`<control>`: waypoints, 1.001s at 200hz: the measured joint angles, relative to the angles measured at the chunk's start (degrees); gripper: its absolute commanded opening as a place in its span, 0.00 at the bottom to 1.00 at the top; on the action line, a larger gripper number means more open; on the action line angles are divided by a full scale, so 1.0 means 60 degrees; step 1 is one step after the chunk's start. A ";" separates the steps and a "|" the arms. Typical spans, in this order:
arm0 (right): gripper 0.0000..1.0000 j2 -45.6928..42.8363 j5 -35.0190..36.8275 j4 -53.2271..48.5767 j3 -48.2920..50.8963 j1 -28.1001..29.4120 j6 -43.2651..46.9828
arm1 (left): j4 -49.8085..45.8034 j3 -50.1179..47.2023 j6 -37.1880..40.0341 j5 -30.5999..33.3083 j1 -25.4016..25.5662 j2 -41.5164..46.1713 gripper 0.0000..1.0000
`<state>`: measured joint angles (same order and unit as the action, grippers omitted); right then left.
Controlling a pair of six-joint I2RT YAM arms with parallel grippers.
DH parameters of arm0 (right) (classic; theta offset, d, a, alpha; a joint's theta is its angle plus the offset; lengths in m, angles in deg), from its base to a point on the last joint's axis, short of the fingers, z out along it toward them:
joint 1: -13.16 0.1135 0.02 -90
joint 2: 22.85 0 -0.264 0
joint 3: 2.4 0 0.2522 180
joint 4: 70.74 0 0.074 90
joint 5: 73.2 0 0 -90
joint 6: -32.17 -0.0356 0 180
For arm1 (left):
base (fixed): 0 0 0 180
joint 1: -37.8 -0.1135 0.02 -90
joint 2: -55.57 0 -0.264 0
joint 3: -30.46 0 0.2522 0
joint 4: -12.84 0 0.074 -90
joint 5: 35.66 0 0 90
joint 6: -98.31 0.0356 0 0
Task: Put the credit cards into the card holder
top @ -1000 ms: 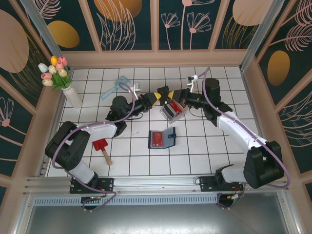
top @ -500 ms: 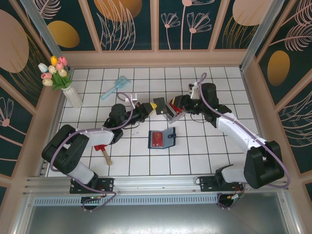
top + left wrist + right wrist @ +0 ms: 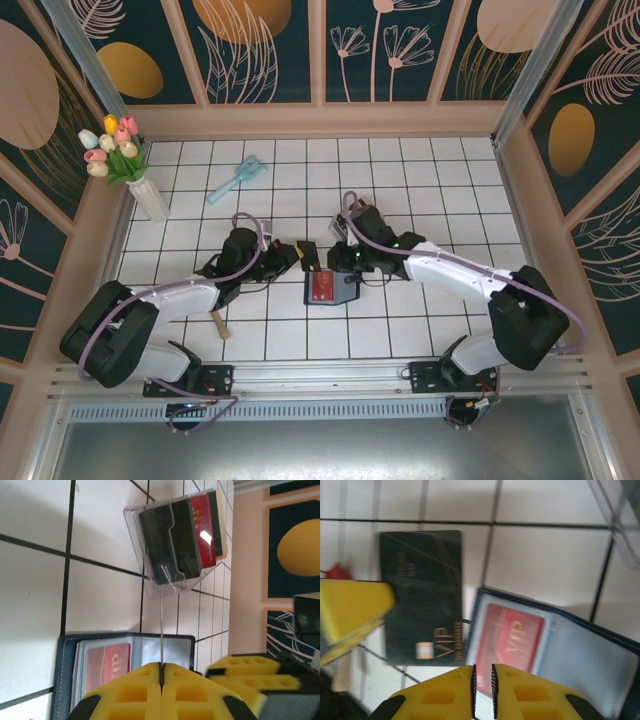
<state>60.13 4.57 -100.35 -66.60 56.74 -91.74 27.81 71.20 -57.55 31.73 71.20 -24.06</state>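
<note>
A dark card beside the open card holder
Our left jaws clamp it; our right jaws hover over the card holder, slightly apart, empty; a clear rack stands just beyond.

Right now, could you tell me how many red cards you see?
2: one red card in the card holder, another in the clear rack; more may be hidden.

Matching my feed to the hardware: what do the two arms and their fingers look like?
The left arm and right arm have white links, black joints and a lilac cable each. The left fingers and right fingers are yellow blocks with moulded pockets.
</note>
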 measured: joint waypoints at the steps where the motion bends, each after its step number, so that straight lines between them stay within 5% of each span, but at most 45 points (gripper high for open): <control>1: 0.17 0.0015 0.0047 -0.0022 0.0018 0.0004 -0.0007 | -0.0004 0.0000 0.0015 -0.0011 0.0011 -0.0007 0.00; 125: 0.16 0.0408 0.1326 -0.0718 0.1122 -0.0229 -0.0317 | 0.0015 0.0940 0.0718 -0.0386 0.1260 -0.1810 0.00; 200: 0.16 0.0517 0.1388 -0.0670 0.1220 -0.0229 -0.0441 | -0.0918 0.1443 0.1198 0.0430 0.1632 -0.2470 0.01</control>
<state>63.23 12.90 -104.38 -59.28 55.36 -94.39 22.30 79.85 -50.36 34.30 81.00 -38.88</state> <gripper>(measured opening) 0.159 0.068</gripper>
